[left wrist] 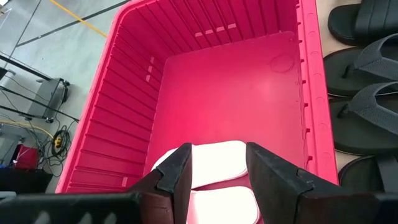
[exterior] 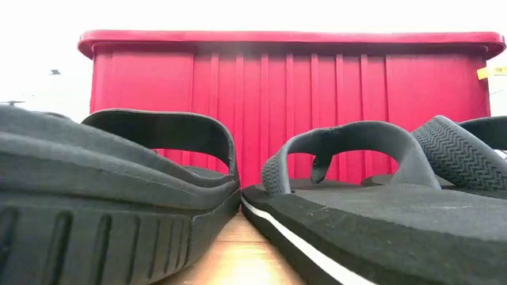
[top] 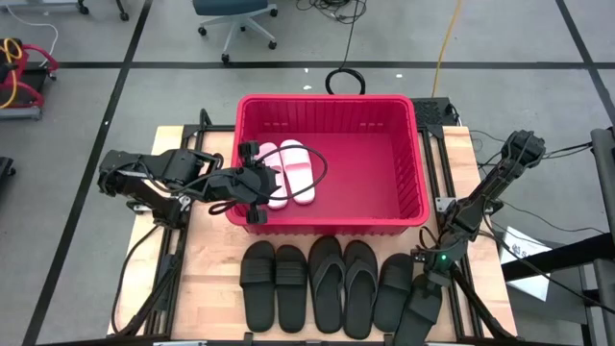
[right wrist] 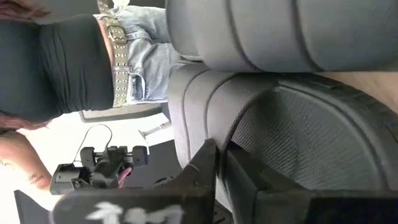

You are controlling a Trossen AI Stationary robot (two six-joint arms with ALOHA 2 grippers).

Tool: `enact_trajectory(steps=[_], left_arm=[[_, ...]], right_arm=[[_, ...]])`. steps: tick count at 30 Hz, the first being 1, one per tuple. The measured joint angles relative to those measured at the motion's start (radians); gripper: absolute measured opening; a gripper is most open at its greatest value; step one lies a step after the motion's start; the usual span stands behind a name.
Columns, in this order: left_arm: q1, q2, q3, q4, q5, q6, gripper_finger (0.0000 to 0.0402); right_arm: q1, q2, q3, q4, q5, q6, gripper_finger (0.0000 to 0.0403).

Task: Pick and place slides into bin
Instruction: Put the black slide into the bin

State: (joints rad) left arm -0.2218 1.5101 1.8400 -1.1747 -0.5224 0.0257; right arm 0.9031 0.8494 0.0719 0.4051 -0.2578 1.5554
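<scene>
Over the near left corner of the large red slotted plastic bin point(top: 332, 159), the left gripper point(top: 252, 185) hangs with its jaws apart above the white pair of flat slides point(top: 288, 173) lying inside.

Five black slides point(top: 329, 284) lie in a row on the wooden table point(top: 207, 264) just in front of the bin: two wide-strap ones, then a thong flip-flop pair, then another wide-strap one. At the row's right end the right gripper point(top: 423, 306) sits low over a further black ribbed slide point(right wrist: 311, 118), its jaws drawn nearly together against the slide's edge; whether they actually pinch it, I cannot tell. A person in a studded belt point(right wrist: 115, 56) stands on the near side of the table.
</scene>
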Motion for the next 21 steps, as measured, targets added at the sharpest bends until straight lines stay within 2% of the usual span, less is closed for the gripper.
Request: enact_trajectory(steps=[3, 10, 16, 21], left_arm=[[0.0, 0.0, 0.0, 0.0, 0.0, 0.0, 0.0147], [0.0, 0.0, 0.0, 0.0, 0.0, 0.0, 0.0147], [0.0, 0.0, 0.0, -0.002, 0.0, 0.007, 0.0147], [0.0, 0.0, 0.0, -0.002, 0.0, 0.03, 0.0147]], right_arm=[[0.0, 0.0, 0.0, 0.03, -0.001, -0.009, 0.0006], [0.002, 0.0, 0.022, 0.114, -0.007, 0.09, 0.0003], [0.002, 0.0, 0.129, 0.11, -0.009, 0.094, 0.0002], [0.002, 0.0, 0.268, -0.005, -0.031, 0.108, 0.0001]])
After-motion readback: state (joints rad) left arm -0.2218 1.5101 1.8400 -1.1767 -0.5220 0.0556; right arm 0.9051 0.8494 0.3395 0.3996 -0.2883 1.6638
